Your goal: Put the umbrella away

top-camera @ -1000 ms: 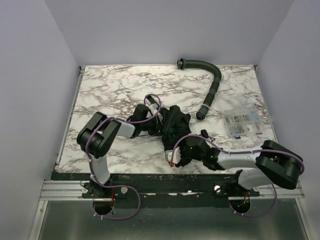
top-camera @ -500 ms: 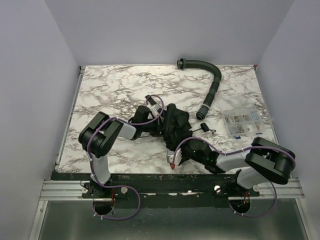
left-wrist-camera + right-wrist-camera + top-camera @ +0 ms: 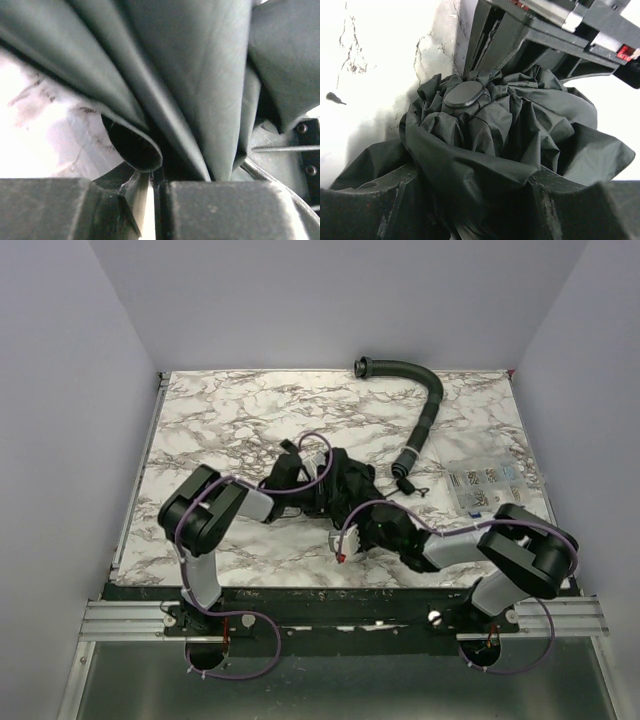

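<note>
The umbrella (image 3: 352, 478) is a crumpled black fabric bundle lying mid-table. My left gripper (image 3: 322, 494) is at its left side; in the left wrist view its fingers (image 3: 225, 210) stand almost together on a fold of the umbrella fabric (image 3: 200, 75). My right gripper (image 3: 368, 525) is at the bundle's near end. In the right wrist view the gathered fabric (image 3: 485, 130), with a round black cap (image 3: 465, 94) on top, fills the space between its fingers (image 3: 365, 210). The handle and a bit of the shaft stick out at the umbrella's right.
A curved black ribbed hose (image 3: 425, 410) lies at the back right. A clear box of small parts (image 3: 487, 485) sits at the right edge, with the umbrella's black handle between it and the fabric. Grey walls surround the marble table (image 3: 220, 420).
My right gripper has shifted slightly toward the back at the umbrella's near end, and its arm has folded leftward. My left gripper has shifted slightly right. The bundle looks more compact.
</note>
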